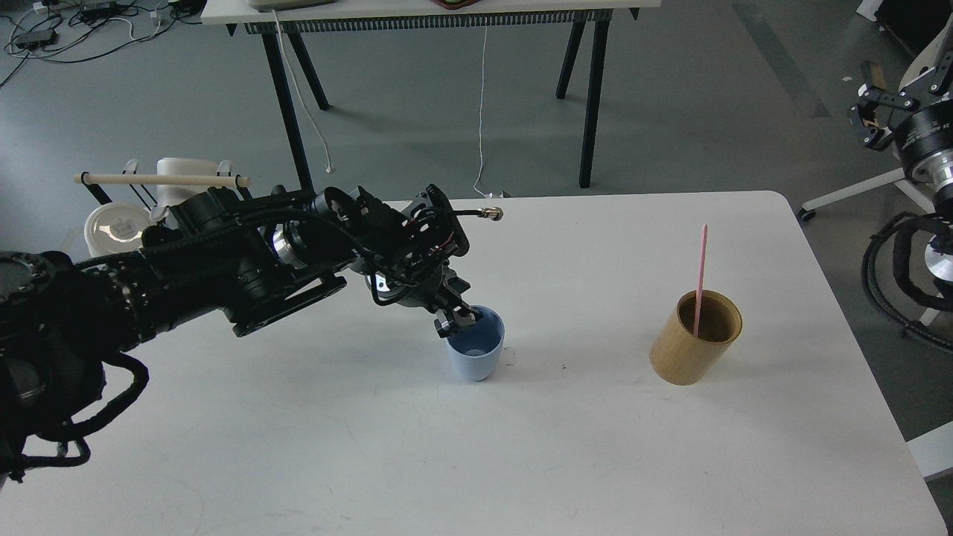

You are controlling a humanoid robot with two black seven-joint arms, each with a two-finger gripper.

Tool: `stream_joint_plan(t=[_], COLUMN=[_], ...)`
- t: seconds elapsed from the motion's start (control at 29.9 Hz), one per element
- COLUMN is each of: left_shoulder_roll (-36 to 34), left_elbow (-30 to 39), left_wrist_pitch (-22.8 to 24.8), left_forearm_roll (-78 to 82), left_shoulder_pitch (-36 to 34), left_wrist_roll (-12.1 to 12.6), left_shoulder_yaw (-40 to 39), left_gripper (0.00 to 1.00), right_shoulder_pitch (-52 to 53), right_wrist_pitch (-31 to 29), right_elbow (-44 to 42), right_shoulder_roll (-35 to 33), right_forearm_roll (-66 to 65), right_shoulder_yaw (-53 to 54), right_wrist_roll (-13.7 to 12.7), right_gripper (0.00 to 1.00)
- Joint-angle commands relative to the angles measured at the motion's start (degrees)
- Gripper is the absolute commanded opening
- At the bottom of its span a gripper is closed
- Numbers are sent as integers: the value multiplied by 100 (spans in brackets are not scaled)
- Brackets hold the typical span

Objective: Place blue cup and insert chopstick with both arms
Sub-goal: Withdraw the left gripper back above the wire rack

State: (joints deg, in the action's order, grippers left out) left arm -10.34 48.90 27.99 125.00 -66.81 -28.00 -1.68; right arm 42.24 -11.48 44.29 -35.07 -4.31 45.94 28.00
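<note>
Head view shows a white table with the left arm reaching in from the left edge and bending down toward the middle of the tabletop. Its gripper sits at the near-left rim of the blue cup, with the fingers closed on that rim, one tip just inside the mouth and the other on the outer wall. The cup stands upright on the table, mouth up, its base touching the surface. Well to its right stands a tan wooden holder, also upright, and the pink chopstick rests inside it, leaning slightly and sticking up well above the holder's rim. Cup and holder are clearly apart, with bare tabletop between them. The right arm is off the table at the right edge of the view, raised above the floor; its gripper points left with the two fingers spread and nothing between them. Behind the left arm, at the table's far-left corner, a black wire rack carries a pale wooden rod, with white dishes beside it.
</note>
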Motion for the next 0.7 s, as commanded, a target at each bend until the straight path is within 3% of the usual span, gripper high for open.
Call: stream_joint_plan(t=[0.0,0.13,0.37,0.5,0.67], left_shoulder_roll=[-109,-433,-1092,-1541,-1998], left_elbow=[-3,-3,6,67,67], left_wrist_pitch=[1,1,1,1,1], left_forearm_roll=[0,-72,-2003,-3322,-4895], left_shoulder_pitch=[-139,-166,88,466,1037], left_wrist_roll=[0,0,0,0,0], left_shoulder_yaw=[-69,-569,-1765,-2327,-2855], left_gripper=[71,78,80,81,81], right_shoulder_pitch=[3,38,135,232,162], right_wrist_pitch=[-12,-21,-21,31,181], right_elbow=[18,62,404,791,1590], right_shoulder_roll=[0,0,-96,-289,-1053], right_forearm_roll=[0,-9,-263,-1455,-3582], right_shoulder_yaw=[3,-58,-208,-305,-349], right_wrist_roll=[0,0,0,0,0], right_gripper=[100,100,100,100,100])
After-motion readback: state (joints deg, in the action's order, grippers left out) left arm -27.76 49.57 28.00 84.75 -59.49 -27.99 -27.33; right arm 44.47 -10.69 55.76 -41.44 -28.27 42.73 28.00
